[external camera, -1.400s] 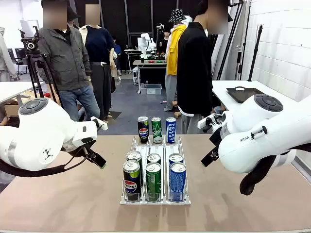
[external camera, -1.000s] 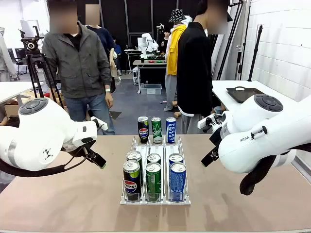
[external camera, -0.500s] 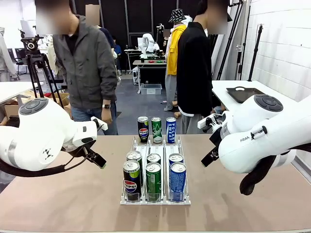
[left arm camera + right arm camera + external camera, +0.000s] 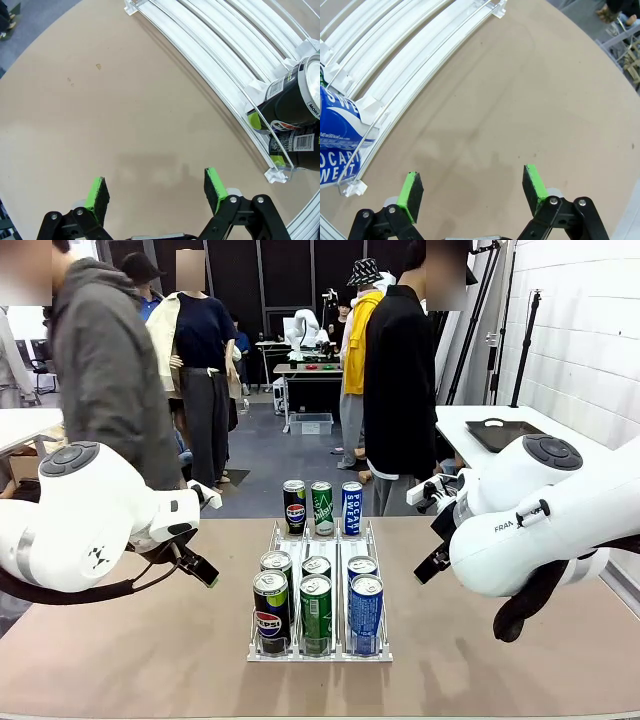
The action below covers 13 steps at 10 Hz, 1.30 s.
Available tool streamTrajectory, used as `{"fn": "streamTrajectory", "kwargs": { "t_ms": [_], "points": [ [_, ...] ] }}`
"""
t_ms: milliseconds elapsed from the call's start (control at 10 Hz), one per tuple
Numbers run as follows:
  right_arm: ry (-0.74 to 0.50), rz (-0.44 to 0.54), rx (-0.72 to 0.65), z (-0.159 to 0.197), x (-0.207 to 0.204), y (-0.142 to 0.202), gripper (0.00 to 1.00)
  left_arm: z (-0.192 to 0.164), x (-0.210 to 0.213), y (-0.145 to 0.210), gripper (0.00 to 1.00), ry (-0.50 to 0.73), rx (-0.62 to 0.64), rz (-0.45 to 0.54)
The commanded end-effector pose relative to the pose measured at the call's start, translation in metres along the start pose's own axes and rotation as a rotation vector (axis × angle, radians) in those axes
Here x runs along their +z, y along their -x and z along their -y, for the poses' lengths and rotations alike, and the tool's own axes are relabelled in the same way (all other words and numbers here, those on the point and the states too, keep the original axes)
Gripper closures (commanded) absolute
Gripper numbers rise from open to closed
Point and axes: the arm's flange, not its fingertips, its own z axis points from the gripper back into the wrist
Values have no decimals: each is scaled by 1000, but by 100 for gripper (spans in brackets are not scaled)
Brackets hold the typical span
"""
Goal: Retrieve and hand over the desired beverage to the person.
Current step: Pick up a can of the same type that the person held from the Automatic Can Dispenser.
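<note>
Left of the white rack (image 4: 320, 655), the left hand (image 4: 156, 189) hangs wide open above bare tabletop (image 4: 100, 110), holding nothing. At frame centre the cans (image 4: 316, 610) stand upright in the rack: rigid, smooth, probably slippery, best pinched across the mid-body. Right of them, the right hand (image 4: 474, 189) gapes empty too.

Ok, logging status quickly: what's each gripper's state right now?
Left gripper: open, holding nothing.
Right gripper: open, holding nothing.

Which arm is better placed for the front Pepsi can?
Left. The Pepsi can sits in the left lane of the rack, nearest the open left gripper; the right gripper is nearer the blue can.
</note>
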Motion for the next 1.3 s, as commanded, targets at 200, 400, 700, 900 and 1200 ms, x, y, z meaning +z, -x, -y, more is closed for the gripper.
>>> {"fn": "streamTrajectory", "kwargs": {
  "t_ms": [200, 400, 700, 900, 1200],
  "points": [
    [-42, 50, -48, 2, 26, -13, 0, -6, 14, -13, 0, 76, 60, 18],
    [-84, 77, -95, 11, 52, -28, 0, -15, 30, -30, 0, 134, 91, 23],
    [-168, 25, -171, 31, 95, -44, 0, -44, 76, -58, 0, 209, 162, -25],
    [-279, 101, -215, 42, 124, -46, 0, -61, 110, -71, 0, 314, 203, -32],
    [-386, 270, -268, 49, 167, -25, 0, -105, 152, -54, 0, 495, 310, 104]
  ]
}}
